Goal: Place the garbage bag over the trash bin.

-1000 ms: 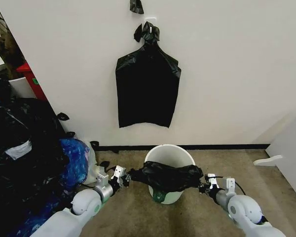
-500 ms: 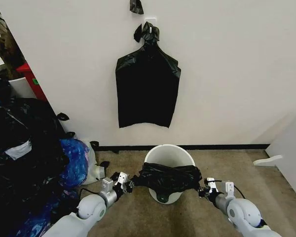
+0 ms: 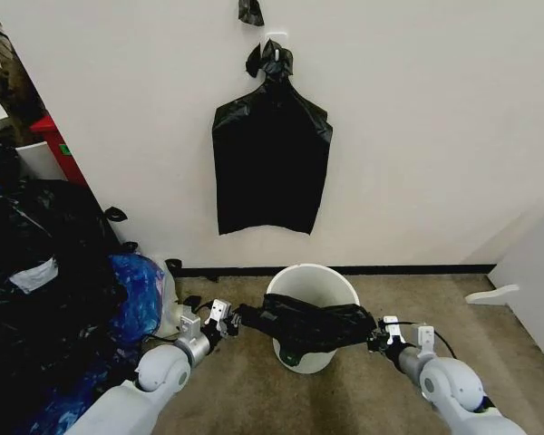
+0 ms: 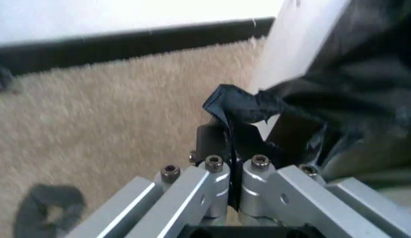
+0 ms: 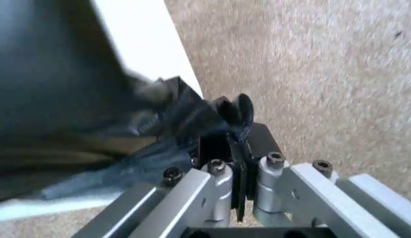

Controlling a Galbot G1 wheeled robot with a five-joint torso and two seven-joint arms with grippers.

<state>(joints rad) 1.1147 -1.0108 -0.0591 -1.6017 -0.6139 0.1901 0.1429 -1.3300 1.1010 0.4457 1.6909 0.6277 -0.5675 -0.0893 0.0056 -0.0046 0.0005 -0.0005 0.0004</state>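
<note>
Wrist views: left gripper point(image 4: 233, 141) & right gripper point(image 5: 233, 133) each clamp the garbage bag point(image 3: 313, 322) edge.
Head view: bag stretched between low arms, across trash bin point(image 3: 313, 276) front.

Even, bright indoor light is seen, with the wall point(image 3: 417, 136) lit without glare. Soft shadows are cast on the carpet point(image 3: 245, 399). Close to the left gripper point(image 4: 232, 144) and right gripper point(image 5: 235, 134), bag point(image 4: 351, 89) and bin point(image 5: 142, 44) are blurred.

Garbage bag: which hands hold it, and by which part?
Both: left hand and right hand each pinch one end of the bag, stretched across the bin.
</note>
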